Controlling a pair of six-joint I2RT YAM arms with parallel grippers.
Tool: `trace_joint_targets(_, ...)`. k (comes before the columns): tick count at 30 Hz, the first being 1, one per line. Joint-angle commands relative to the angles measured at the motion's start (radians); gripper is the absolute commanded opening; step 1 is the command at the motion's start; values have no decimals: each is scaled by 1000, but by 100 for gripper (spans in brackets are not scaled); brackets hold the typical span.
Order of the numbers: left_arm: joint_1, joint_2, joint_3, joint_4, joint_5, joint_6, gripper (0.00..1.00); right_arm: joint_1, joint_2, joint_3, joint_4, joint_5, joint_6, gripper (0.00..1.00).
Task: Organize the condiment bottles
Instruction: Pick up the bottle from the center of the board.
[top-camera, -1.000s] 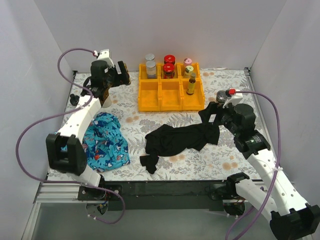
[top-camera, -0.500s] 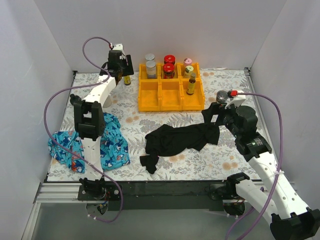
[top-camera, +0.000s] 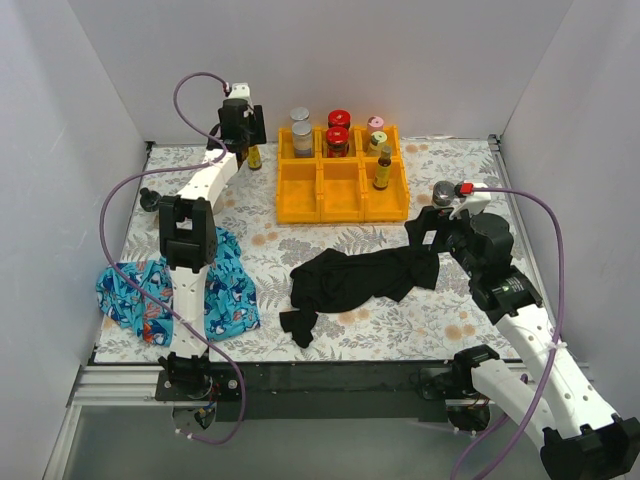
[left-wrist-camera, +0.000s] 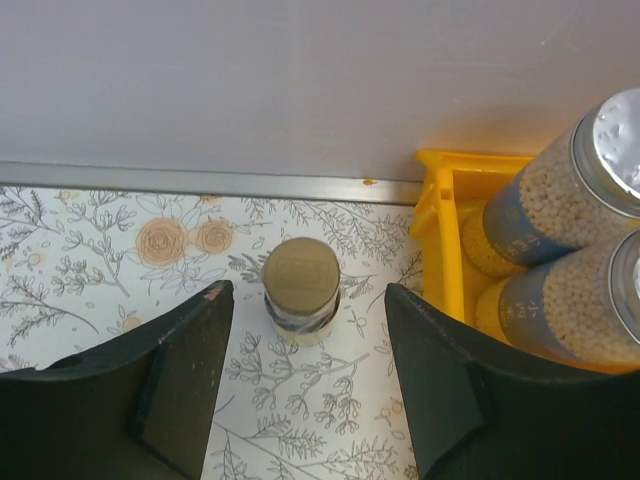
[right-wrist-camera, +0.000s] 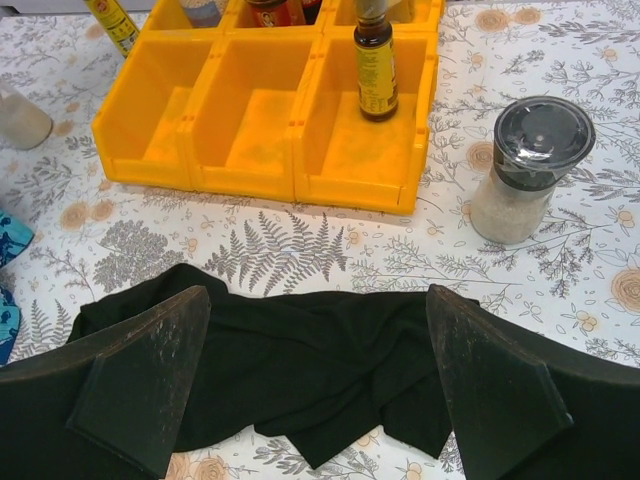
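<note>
- Left gripper (left-wrist-camera: 303, 295): jaws spread wide, holding nothing. It is at the far left of the table (top-camera: 455, 315), close to the back wall.
- Slim amber bottle (left-wrist-camera: 301, 275): stands upright on the table between the left fingers (left-wrist-camera: 180, 370), apart from both pads. It is just beside the left outer wall of the orange tray (top-camera: 342, 206).
- Silver-lidded jars (top-camera: 301, 127): two, one behind the other, in the tray's far left compartment.
- Red-lidded jars (top-camera: 338, 130): two, in the far middle compartment.
- Pink-lidded jar (top-camera: 376, 123): in the far right compartment.
- Tall amber bottle (right-wrist-camera: 375, 65): upright in the near right compartment, close to its back wall.
- Black-capped grinder (right-wrist-camera: 525, 170): clear body with white contents, upright on the table, just right of the tray and outside it.
- Pale jar (right-wrist-camera: 20, 118): on the table left of the tray, cut off by the edge of the right wrist view.
- Right gripper (right-wrist-camera: 315, 300): jaws spread wide, holding nothing, positioned above the black cloth (top-camera: 365, 275). The fingers do not touch the cloth.
- Blue patterned cloth (top-camera: 225, 290): lies crumpled at the near left of the table, partly under the left arm.
</note>
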Motion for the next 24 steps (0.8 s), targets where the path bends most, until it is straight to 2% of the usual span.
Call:
trace_joint_targets(1,5,25,56,59,-4,29,59,5,14,22,47,1,-2,97)
trace_joint_targets(7,5,45,49,71,-7,25,51,5,23,30,51,13,12,96)
trace_joint_targets(9,5,46,46,82,-12,40,41,5,16,30,54,10,18,96)
trace_joint_targets(10,5,45,44,82,-16,40,33,4,13,29,58,11,25,96)
trace_joint_targets(12,4,26,33,81,-15,40,26,5,2,26,65,14,33,95)
trace_joint_targets(16,-4,-37,-43,87,-13,55,1,5,-10,24,64,-13,45,94)
trace_joint_targets(19,-18,-107,-88,88,-13,64,0,5,-21,48,24,5,44,94)
trace_joint_targets(24,-47,-301,-259,85,-21,35,0,5,-46,72,-22,-13,61,94)
